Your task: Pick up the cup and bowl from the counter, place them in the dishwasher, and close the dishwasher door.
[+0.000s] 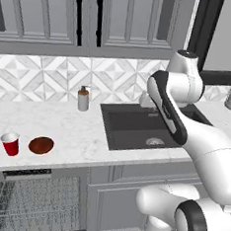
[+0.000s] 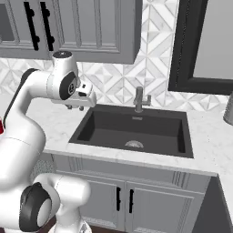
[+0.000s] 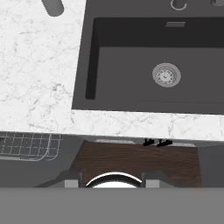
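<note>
My end effector (image 2: pixel 75 107): above sink (image 2: pixel 132 129), left edge; finger gap cannot tell. Cup (image 1: pixel 10 143): upright on desk (image 1: pixel 71 128), far left. Bowl (image 1: pixel 41 145): just right of cup, apart. Dishwasher (image 1: pixel 30 206): below them, open, rack visible.

Grey upper cabinets (image 1: pixel 47 12) with black handles run across the top of the frame, white geometric backsplash tile (image 1: pixel 37 73) below them. Dark sink (image 2: pixel 132 129) sits mid-frame with a grey faucet (image 2: pixel 139 100) behind it. Black-framed window (image 2: pixel 205 43) upper right, brown wood floor (image 3: pixel 140 159) at the bottom.
</note>
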Tool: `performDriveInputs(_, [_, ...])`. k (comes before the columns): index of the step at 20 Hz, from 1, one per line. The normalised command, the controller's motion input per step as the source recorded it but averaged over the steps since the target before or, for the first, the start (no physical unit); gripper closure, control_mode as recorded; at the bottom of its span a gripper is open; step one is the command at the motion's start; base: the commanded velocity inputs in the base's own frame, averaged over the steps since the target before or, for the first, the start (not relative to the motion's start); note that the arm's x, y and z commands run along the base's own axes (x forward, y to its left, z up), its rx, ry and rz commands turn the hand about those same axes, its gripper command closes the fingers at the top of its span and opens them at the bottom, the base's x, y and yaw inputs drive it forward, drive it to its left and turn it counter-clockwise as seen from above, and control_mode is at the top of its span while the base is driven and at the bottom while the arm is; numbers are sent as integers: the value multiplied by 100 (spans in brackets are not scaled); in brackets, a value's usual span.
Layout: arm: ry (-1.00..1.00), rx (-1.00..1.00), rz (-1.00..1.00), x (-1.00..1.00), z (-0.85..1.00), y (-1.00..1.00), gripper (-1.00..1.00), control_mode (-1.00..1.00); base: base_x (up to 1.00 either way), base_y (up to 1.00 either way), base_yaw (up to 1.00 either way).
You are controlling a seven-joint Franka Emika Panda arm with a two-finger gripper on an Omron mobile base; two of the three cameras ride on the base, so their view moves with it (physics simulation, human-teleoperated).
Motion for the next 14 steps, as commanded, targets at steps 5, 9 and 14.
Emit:
performDriveInputs(5, [0, 0, 0, 0, 0, 0, -100, 100, 0, 0, 1])
performDriveInputs(9, [0, 0, 0, 0, 0, 0, -100, 100, -10, -14, 35])
performDriveInputs(14, [0, 0, 0, 0, 0, 0, -100, 100, -19, -19, 45])
